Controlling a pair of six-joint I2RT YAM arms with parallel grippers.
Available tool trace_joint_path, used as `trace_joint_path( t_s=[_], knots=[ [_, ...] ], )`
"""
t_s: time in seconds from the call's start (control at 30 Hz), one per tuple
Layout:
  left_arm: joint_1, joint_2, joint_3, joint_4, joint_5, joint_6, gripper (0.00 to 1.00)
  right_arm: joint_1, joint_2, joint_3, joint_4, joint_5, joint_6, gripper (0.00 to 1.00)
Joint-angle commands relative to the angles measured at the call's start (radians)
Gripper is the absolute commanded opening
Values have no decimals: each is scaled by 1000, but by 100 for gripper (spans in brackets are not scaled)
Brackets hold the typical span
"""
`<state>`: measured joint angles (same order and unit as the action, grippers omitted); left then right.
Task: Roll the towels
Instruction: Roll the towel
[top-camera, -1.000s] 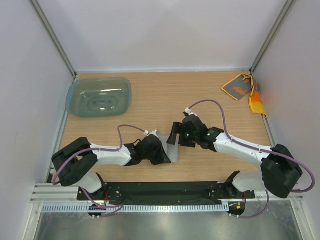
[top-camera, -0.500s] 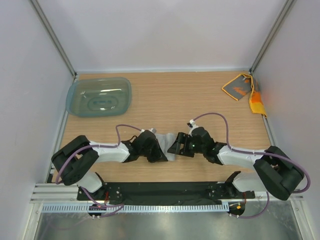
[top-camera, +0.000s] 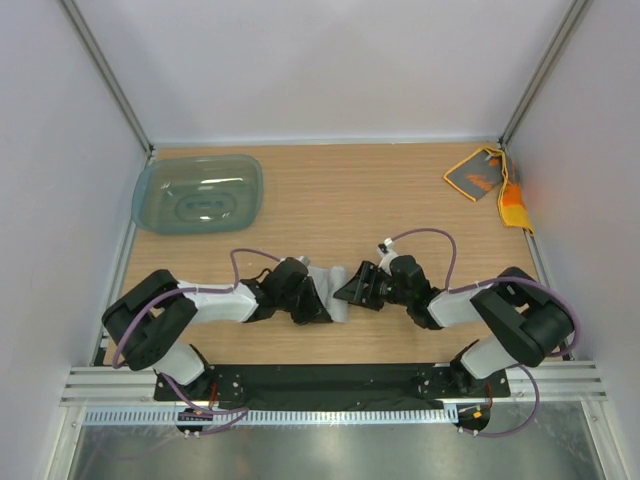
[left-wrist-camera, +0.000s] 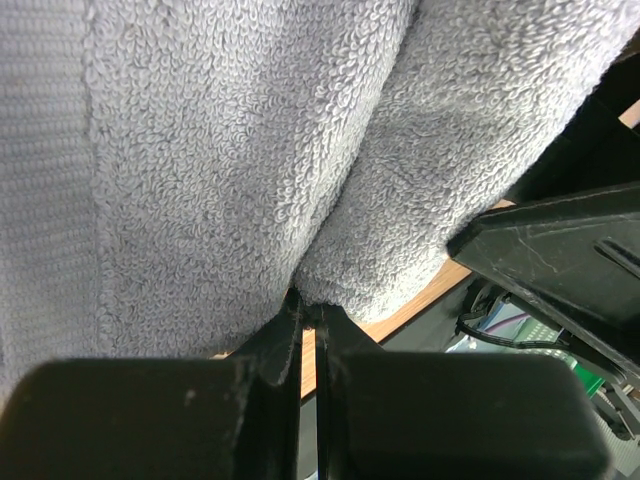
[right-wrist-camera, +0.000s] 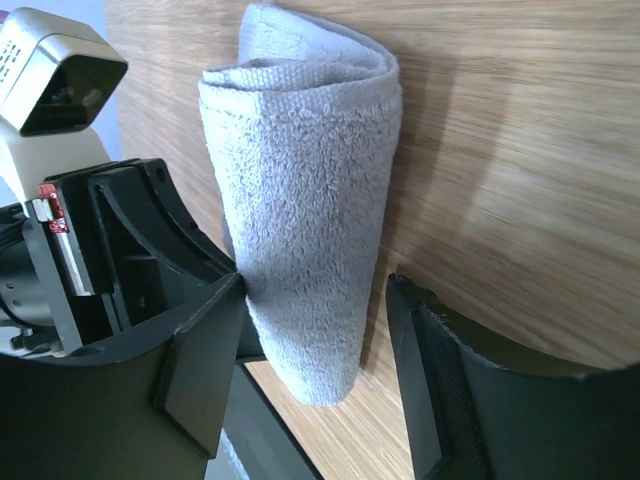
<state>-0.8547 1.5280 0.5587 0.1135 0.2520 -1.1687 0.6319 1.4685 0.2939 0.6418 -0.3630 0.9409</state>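
Note:
The light grey towel (top-camera: 337, 276) lies as a short roll on the wooden table between my two grippers. In the left wrist view the towel (left-wrist-camera: 230, 150) fills the frame, and my left gripper (left-wrist-camera: 308, 305) is closed, its tips pinched into the crease of the cloth. In the right wrist view the roll (right-wrist-camera: 300, 170) lies between the open jaws of my right gripper (right-wrist-camera: 315, 290). One finger touches the roll and the other stands apart. The orange towel with a grey face (top-camera: 488, 180) lies crumpled at the far right. From above, my left gripper (top-camera: 320, 302) and right gripper (top-camera: 348, 290) face each other.
A translucent teal plastic tub (top-camera: 200, 193) sits upright at the far left. White walls and metal frame posts enclose the table. The black mounting rail (top-camera: 330, 380) runs along the near edge. The right gripper's finger (left-wrist-camera: 560, 240) shows close by in the left wrist view.
The right gripper has come down and toward the left arm, closing in round the grey towel. The towel has gone from a raised flap to a compact roll. The left gripper has shifted slightly.

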Motion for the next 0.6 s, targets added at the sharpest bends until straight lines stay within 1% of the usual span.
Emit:
trace_joint_path(
  t_s=[0.0,0.03,0.07,0.13,0.17,0.27,0.33,0.37,0.47,0.5,0.57],
  knots=[
    [11,30,0,-104,-8,38,0,0,65,-7,180,-30,19,63],
    [14,31,3,-107,-7,47,0,-1,76,-9,196,-33,24,61],
    [14,32,4,-110,-5,50,0,-1,96,-10,208,-34,30,54],
    [16,40,18,-135,1,60,0,0,107,-19,223,-30,32,45],
    [17,40,23,-141,3,69,0,0,111,-21,223,-30,27,38],
    [17,31,35,-172,1,89,0,-1,98,-30,213,-22,22,27],
    [19,15,53,-199,-14,102,0,0,76,-30,168,-11,18,24],
    [17,11,58,-230,-23,110,2,0,63,-29,147,-7,13,21],
    [17,-3,92,-299,-57,138,5,-1,-13,-15,41,19,-8,20],
    [16,-5,98,-313,-62,151,6,0,-28,0,-28,28,-22,20],
    [10,-25,116,-349,-89,159,9,3,-72,23,-109,56,-40,17]
  ],
)
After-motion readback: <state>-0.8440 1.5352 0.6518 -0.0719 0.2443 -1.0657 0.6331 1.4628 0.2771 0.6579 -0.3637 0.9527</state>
